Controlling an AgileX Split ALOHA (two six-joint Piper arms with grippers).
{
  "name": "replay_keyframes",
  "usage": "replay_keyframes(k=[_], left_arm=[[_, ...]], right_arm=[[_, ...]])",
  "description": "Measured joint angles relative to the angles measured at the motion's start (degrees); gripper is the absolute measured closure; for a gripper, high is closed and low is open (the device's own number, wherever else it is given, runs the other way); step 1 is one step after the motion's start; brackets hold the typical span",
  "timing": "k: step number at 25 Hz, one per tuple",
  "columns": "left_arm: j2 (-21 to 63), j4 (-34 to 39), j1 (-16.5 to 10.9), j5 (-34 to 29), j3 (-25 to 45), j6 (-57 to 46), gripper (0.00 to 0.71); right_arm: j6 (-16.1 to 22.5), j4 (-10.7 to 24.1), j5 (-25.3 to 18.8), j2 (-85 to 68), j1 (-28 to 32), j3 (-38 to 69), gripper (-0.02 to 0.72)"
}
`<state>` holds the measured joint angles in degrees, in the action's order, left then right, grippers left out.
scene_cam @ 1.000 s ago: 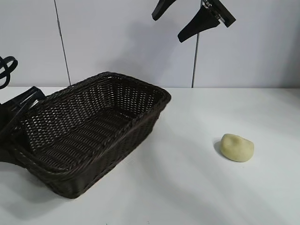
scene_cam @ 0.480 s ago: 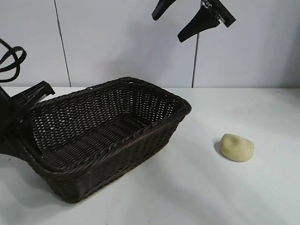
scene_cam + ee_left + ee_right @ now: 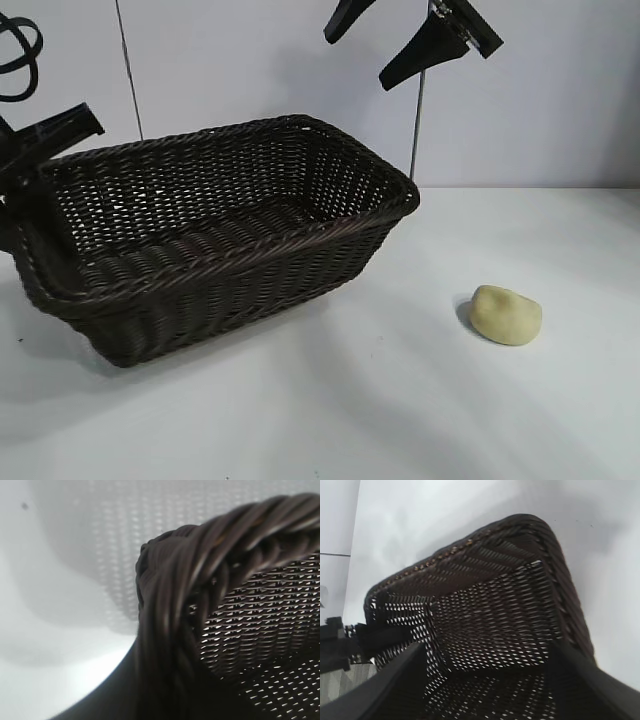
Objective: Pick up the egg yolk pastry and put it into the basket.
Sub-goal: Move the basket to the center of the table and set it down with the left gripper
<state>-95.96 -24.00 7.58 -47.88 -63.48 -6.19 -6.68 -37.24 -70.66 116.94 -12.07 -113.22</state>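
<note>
Lying alone on white table: egg yolk pastry, beside basket.

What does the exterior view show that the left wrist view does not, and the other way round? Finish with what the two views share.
Only the exterior view shows the egg yolk pastry lying on the white table, apart from the basket. It also shows the whole basket tilted, its one end lifted by the left gripper, and the right gripper hanging high with open jaws.

Only the left wrist view shows the braided rim close up and the basket's patterned shadow on the table.

Both show the dark woven basket and the white table.
</note>
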Motion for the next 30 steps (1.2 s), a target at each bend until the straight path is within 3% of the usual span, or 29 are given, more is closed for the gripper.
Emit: replay_keyframes(k=[9, 14, 22, 30], left_arm=[[-9.7, -1.7, 0.0, -11.2, -12.2, 13.8, 0.610], [-13.0, -2.2, 0.1, -14.5, -16.8, 15.8, 0.610], [-17.2, -2.2, 2.0, -13.7, -18.3, 17.7, 0.610], [-19.5, -2.2, 2.2, -10.4, -18.3, 18.8, 0.610]], right_arm=[[0.0, 0.0, 0.0, 0.0, 0.0, 0.0, 0.209], [0.0, 0.0, 0.0, 0.0, 0.0, 0.0, 0.209], [0.0, 0.1, 0.0, 0.0, 0.0, 0.0, 0.209], [0.0, 0.2, -0.1, 0.0, 0.0, 0.0, 0.209]])
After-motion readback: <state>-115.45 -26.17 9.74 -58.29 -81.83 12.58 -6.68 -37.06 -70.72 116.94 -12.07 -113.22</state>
